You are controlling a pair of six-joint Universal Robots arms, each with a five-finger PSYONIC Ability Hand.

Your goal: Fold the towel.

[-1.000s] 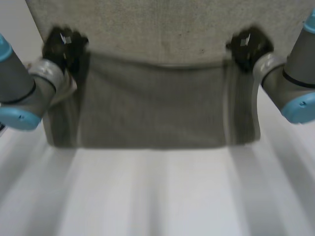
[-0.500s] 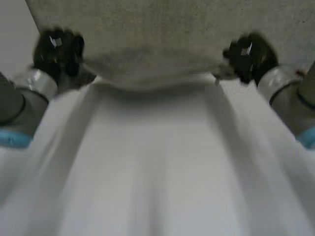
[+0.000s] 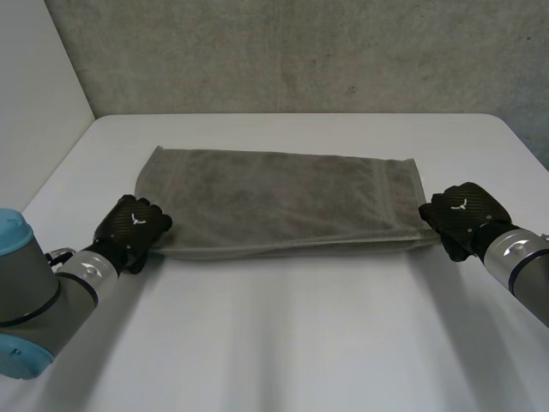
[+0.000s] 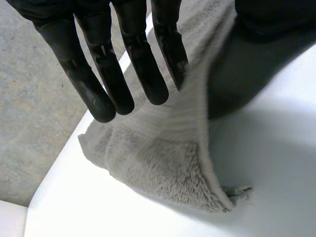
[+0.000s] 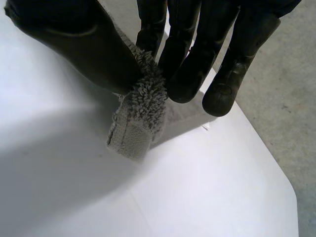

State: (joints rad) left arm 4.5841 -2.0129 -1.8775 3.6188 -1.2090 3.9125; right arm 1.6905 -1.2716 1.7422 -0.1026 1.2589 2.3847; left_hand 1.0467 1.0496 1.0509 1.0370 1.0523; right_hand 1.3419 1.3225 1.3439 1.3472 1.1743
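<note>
White tabletop [image 3: 283, 343] is carrying everything, and nearest on it the two hands are sitting at the near corners of the towel [image 3: 274, 202]. The left hand [image 3: 133, 227] is keeping its fingers [image 4: 143, 74] straight, with the cloth's edge rising off the tabletop and running up between them and the thumb, so it is reading as a pinch on that corner. The right hand [image 3: 463, 215] is gripping the opposite near corner: its fingers [image 5: 187, 74] are pressing a small tuft of pile against the thumb [image 5: 74, 44], and only a short stub of hem is hanging below the fingertips.

Beyond the fingers, the towel is lying as a long grey band, spread out in a single layer, stretching from one hand across to the other. Its far edge is resting well away from the fingertips, towards the concrete wall [image 3: 300, 51] that is standing behind the tabletop.

Judging from the looped pile, the cloth is going to behave as soft, light and limp: it is sagging wherever it is unsupported and is offering no stiffness to push against. The pile is likely giving good friction, so slipping is a small risk, though the right pinch is looking shallow. For a fold, the corners and hemmed short edges are looking like the best places to hold.
</note>
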